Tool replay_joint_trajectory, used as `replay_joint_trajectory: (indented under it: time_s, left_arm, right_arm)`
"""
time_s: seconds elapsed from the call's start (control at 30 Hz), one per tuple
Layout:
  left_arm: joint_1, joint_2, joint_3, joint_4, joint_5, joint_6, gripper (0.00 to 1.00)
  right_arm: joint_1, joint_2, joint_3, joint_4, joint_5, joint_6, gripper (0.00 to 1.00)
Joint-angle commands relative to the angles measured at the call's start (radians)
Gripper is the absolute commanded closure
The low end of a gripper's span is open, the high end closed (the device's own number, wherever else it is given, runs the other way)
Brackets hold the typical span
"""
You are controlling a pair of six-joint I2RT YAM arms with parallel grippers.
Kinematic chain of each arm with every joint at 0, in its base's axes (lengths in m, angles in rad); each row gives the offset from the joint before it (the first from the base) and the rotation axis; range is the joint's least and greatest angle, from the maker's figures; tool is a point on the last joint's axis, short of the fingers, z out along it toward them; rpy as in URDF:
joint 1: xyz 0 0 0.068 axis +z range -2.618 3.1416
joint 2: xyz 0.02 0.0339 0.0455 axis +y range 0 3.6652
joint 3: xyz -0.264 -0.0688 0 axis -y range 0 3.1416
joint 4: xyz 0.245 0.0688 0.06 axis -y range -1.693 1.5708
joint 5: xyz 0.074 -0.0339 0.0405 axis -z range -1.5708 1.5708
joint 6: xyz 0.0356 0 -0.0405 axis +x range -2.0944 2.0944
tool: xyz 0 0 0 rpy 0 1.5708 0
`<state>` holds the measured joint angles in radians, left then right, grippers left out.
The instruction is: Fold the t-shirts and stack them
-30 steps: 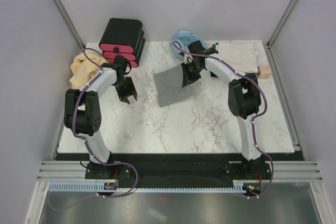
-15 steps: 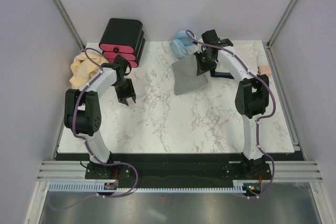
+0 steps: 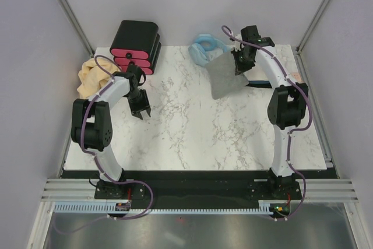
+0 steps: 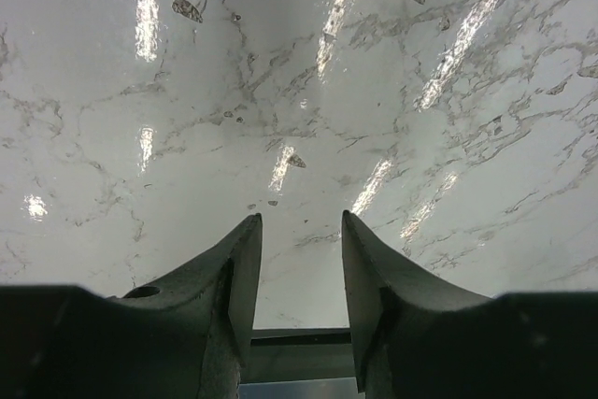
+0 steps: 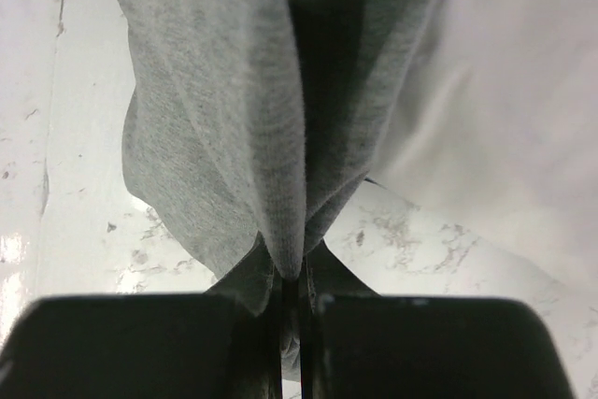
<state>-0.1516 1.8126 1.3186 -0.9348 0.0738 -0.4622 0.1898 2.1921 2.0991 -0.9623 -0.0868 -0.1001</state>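
Fabric of the grey t-shirt (image 3: 224,79) (image 5: 234,91) is pinched between the closed fingers of the right gripper (image 3: 240,65) (image 5: 291,277). The wrist view shows the cloth gathered into a fold exactly at the fingertips. From that point the shirt hangs as a slanted sheet over the far right part of the bench (image 3: 192,138). Its upper corner is near the light-blue hose (image 3: 204,48). Whether its lower edge touches the marble cannot be told.

The left gripper (image 3: 141,111) (image 4: 299,231) points down over bare marble on the left half of the bench (image 4: 374,63) — fingers apart, nothing between them, well apart from the grey t-shirt.

Other items:
- The tan-yellow t-shirt (image 3: 90,80) lies bunched at the far left edge, beside the black box (image 3: 137,45) with pink drawers.
- The whitish t-shirt (image 3: 274,56) (image 5: 505,119) lies flat in the far right corner — just beside the hanging grey cloth.
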Motion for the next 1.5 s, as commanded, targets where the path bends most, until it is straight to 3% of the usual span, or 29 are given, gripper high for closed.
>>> replay_joint_trajectory:
  time_s: [0.0,0.3,0.53,0.8,0.97,1.33,1.37,1.43,1.47]
  left_arm:
    - [0.003,-0.033,-0.025,0.017,0.021,0.034,0.53]
    - [0.000,-0.041,-0.070,0.034,0.024,0.037,0.54]
    - [-0.002,-0.018,-0.050,0.034,0.032,0.042,0.55]
    - [-0.008,0.005,-0.050,0.036,0.031,0.045,0.55]
    - [-0.009,0.014,-0.052,0.033,0.031,0.048,0.56]
    - [-0.019,0.016,-0.062,0.031,0.026,0.056,0.57]
    - [-0.022,0.019,-0.062,0.030,0.026,0.056,0.57]
    - [-0.026,0.030,-0.064,0.030,0.027,0.056,0.58]
    - [-0.028,0.033,-0.064,0.028,0.026,0.056,0.58]
  right_arm:
    - [-0.033,-0.031,0.120,0.028,0.032,-0.038,1.00]
    - [-0.099,0.003,0.225,0.045,0.051,-0.012,1.00]
    - [-0.185,0.011,0.187,0.062,0.044,0.011,1.00]
    - [-0.288,0.040,0.165,0.086,-0.025,0.020,1.00]
    - [-0.377,0.115,0.182,0.091,-0.184,0.034,1.00]
    - [-0.432,0.155,0.168,0.088,-0.142,0.054,1.00]
    - [-0.434,0.150,0.171,0.091,-0.146,0.056,0.96]
    - [-0.434,0.146,0.185,0.094,-0.130,0.069,0.77]
    - [-0.434,0.135,0.185,0.094,-0.120,0.069,0.75]
